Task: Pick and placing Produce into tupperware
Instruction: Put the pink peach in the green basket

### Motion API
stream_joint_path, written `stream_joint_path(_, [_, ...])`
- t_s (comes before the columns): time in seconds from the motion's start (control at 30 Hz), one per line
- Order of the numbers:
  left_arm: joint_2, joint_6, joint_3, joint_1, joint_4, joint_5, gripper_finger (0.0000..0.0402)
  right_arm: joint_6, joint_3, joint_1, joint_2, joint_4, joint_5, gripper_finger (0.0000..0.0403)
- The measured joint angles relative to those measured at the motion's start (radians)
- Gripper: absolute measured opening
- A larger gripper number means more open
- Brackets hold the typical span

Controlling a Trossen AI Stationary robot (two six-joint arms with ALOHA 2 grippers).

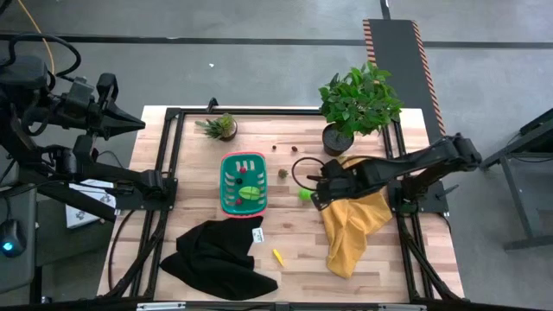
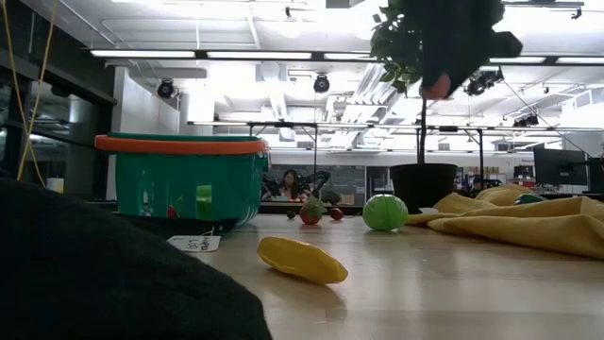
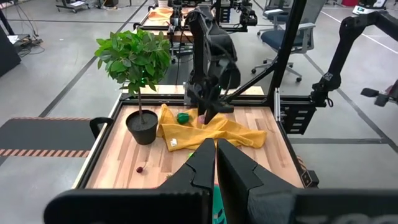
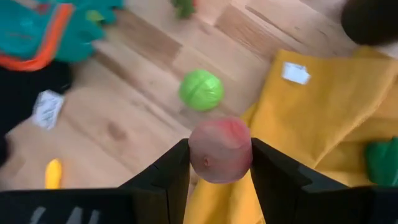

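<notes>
The right gripper [image 4: 220, 163] is pinching a small round pink-red toy fruit [image 4: 220, 151] across its middle, above the crumpled yellow cloth [image 1: 352, 223] toward the worktop's right edge. The fruit is looking light, hard and smooth, so it is likely slipping easily unless squeezed at its widest part. The teal-green slotted plastic basket with a red-pink rim [image 1: 243, 182] is sitting near the worktop's centre. The left gripper [image 3: 216, 163] is waiting pressed together off the left edge. The right wrist view is showing the grip itself most clearly; the low view is showing a yellow toy piece [image 2: 302, 261] and a green ball-shaped toy [image 2: 384, 212] lying loose.
</notes>
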State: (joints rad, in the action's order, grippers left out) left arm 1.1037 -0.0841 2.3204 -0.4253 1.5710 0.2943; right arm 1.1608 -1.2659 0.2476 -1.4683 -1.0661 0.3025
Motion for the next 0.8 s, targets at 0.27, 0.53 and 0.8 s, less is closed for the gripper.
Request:
stream_joint_path(0.27, [0.000, 0.065, 0.000, 0.000, 0.000, -0.001, 0.0007, -0.142, -0.036, 0.046, 0.065, -0.001, -0.022, 0.0139])
stream_joint_path(0.53, [0.000, 0.133, 0.000, 0.000, 0.000, -0.001, 0.0007, -0.319, -0.036, 0.087, 0.088, 0.138, -0.030, 0.0139])
stream_joint_path(0.8, [0.001, 0.199, 0.000, 0.000, 0.000, -0.001, 0.0007, -0.507, -0.029, 0.087, 0.088, 0.348, -0.053, 0.0139])
